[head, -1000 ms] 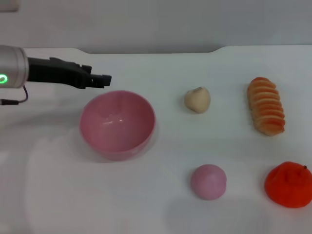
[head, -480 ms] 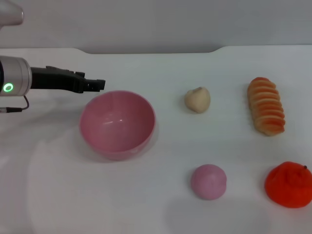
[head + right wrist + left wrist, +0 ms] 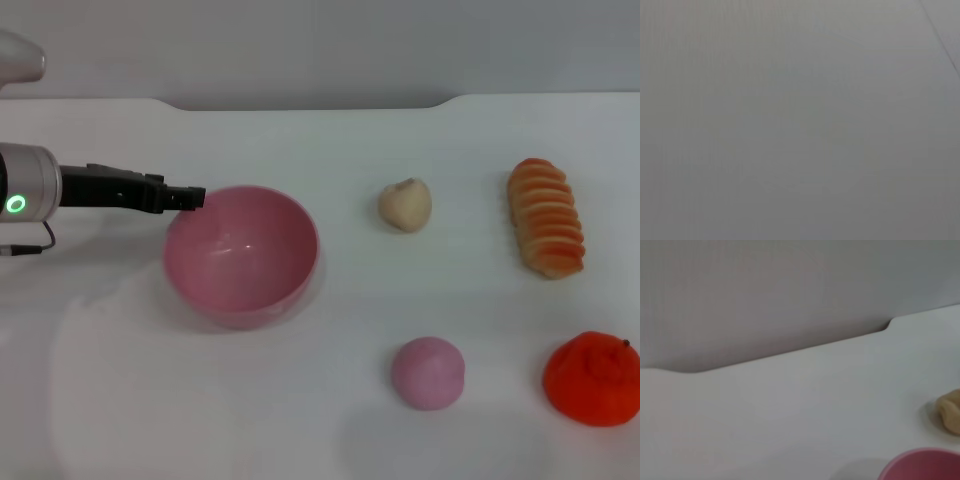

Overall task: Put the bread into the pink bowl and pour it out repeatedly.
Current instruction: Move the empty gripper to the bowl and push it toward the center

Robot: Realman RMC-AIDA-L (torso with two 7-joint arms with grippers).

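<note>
Open table (image 3: 330, 140) lies between the pink bowl (image 3: 241, 255) and bread (image 3: 545, 217); only the cream bun (image 3: 405, 205) intervenes.

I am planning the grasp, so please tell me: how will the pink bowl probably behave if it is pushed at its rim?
The pink bowl looks like glossy, thin plastic, so it is probably light and slippery. Its rounded sides suggest a rim push from the left gripper may tip or slide it on the smooth table.

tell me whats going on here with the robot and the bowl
The left gripper is at the far left rim of the pink bowl, which sits empty on the white table. The bread lies untouched far to the right, past a small cream bun. A pink ball and an orange toy sit nearer the front. The right arm is out of sight.
</note>
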